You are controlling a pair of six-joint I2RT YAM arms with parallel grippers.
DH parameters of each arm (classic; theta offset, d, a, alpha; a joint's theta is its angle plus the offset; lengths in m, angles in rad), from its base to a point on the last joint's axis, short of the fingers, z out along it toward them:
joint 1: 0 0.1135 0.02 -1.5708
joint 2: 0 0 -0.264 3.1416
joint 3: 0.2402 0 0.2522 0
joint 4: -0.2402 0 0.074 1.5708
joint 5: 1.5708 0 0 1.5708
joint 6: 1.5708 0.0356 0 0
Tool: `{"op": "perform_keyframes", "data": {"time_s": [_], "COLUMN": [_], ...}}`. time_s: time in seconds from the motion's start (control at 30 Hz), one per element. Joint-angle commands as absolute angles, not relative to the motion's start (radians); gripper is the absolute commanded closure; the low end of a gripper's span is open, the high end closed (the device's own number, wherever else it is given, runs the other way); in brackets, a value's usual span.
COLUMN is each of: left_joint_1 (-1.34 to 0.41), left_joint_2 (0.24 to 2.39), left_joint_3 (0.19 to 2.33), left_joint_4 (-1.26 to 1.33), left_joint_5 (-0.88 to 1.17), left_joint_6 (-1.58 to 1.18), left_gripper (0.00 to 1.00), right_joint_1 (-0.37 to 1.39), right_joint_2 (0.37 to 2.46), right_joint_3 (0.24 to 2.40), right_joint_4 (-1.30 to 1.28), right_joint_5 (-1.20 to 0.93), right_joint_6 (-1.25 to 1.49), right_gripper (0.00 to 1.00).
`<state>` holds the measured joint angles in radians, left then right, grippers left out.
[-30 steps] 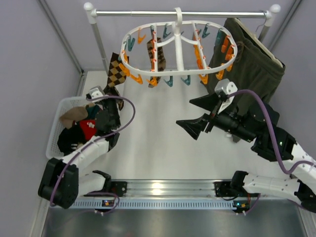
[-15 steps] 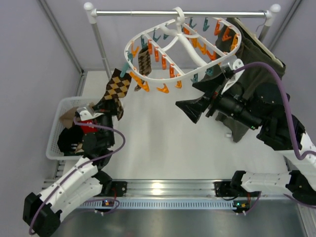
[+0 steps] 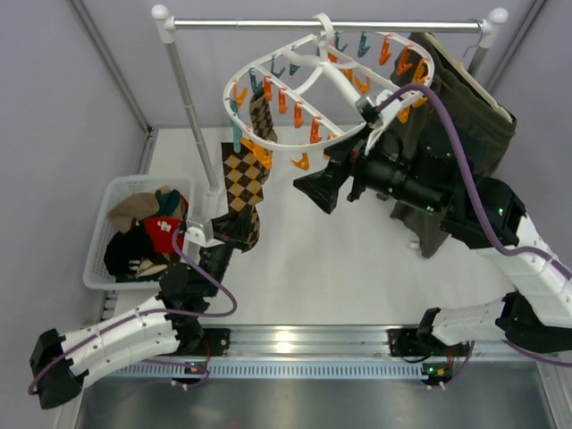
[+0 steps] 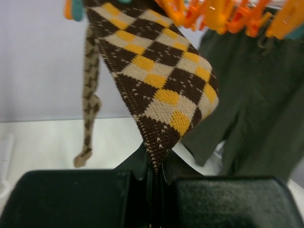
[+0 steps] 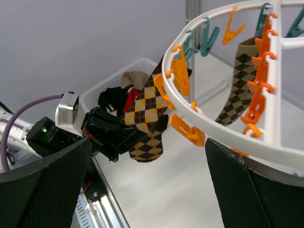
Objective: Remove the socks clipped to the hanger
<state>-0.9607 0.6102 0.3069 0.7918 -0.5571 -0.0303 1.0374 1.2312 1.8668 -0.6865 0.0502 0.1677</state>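
Shorts (image 3: 460,116) of dark olive green are hanging at the right end of the white-and-steel rail (image 3: 322,25), behind the right arm, which is crossing in front of them above the white table (image 3: 340,268). Beside them the round white hanger (image 3: 268,67) is hanging from the rail by its central hook and tilting, its left rim dipping toward the table, with orange and teal clips (image 3: 302,162) dangling all round it. At the left edge of the table a white basket (image 3: 96,259) is holding several loose socks (image 3: 161,231) in red and white, tan, teal and black. From the low rim a brown-and-yellow argyle sock (image 3: 241,179) is stretching down and forward, its top up among the clips, and a second argyle sock (image 3: 261,114) is hanging free further in. The left gripper (image 3: 234,231) is pinching the lower end of the stretched sock, jaws pressed tight together on the knit. The right gripper (image 3: 326,174) is hovering just under the hanger's near rim with its fingers (image 5: 42,190) spread as wide as they go, gripping nothing
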Motion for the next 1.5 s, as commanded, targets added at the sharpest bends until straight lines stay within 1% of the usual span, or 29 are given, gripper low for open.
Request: {"op": "perform_keyframes", "data": {"time_s": [0.0,0.27,0.37,0.53,0.6,0.67,0.7,0.77,0.8,0.87,0.9,1.03,1.23,1.47], "left_joint_1": [-1.034,-1.244,-1.284,-1.382,-1.403,-1.419,-1.423,-1.431,-1.434,-1.437,-1.437,-1.436,-1.43,-1.405], "left_joint_2": [0.652,0.854,0.957,1.135,1.209,1.282,1.314,1.368,1.429,1.486,1.511,1.643,1.762,1.896], "left_joint_3": [0.316,0.442,0.509,0.653,0.69,0.745,0.768,0.84,0.868,0.939,0.96,1.071,1.206,1.336], "left_joint_4": [0.815,0.818,0.818,0.819,0.819,0.819,0.819,0.819,0.819,0.819,0.821,0.83,0.841,0.839], "left_joint_5": [-0.454,-0.561,-0.571,-0.655,-0.664,-0.673,-0.687,-0.761,-0.788,-0.86,-0.882,-0.919,-0.913,-0.871], "left_joint_6": [0.021,0.124,0.161,0.248,0.276,0.311,0.325,0.374,0.393,0.452,0.472,0.566,0.673,0.755], "left_gripper": [1.0,1.0,1.0,1.0,1.0,1.0,1.0,1.0,1.0,1.0,1.0,1.0,1.0,1.0], "right_joint_1": [1.031,1.031,1.031,1.031,1.031,1.029,1.031,1.031,1.031,1.031,1.031,1.057,1.133,1.264], "right_joint_2": [1.273,1.313,1.312,1.275,1.258,1.25,1.249,1.249,1.252,1.255,1.253,1.27,1.344,1.431], "right_joint_3": [1.933,1.991,2.009,2.003,2.003,2.005,2.003,2.005,2.005,2.011,2.013,2.032,2.089,2.12], "right_joint_4": [-0.71,-0.749,-0.778,-0.807,-0.83,-0.844,-0.862,-0.879,-0.888,-0.916,-0.922,-0.977,-1.064,-1.14], "right_joint_5": [-0.033,-0.049,-0.037,-0.006,0.046,0.072,0.081,0.1,0.121,0.152,0.187,0.314,0.56,0.929], "right_joint_6": [0.195,0.19,0.181,0.181,0.183,0.183,0.183,0.184,0.184,0.192,0.192,0.198,0.195,0.213], "right_gripper": [0.0,0.01,0.01,0.0,0.0,0.02,0.04,0.05,0.08,0.12,0.16,0.21,0.22,0.22]}}
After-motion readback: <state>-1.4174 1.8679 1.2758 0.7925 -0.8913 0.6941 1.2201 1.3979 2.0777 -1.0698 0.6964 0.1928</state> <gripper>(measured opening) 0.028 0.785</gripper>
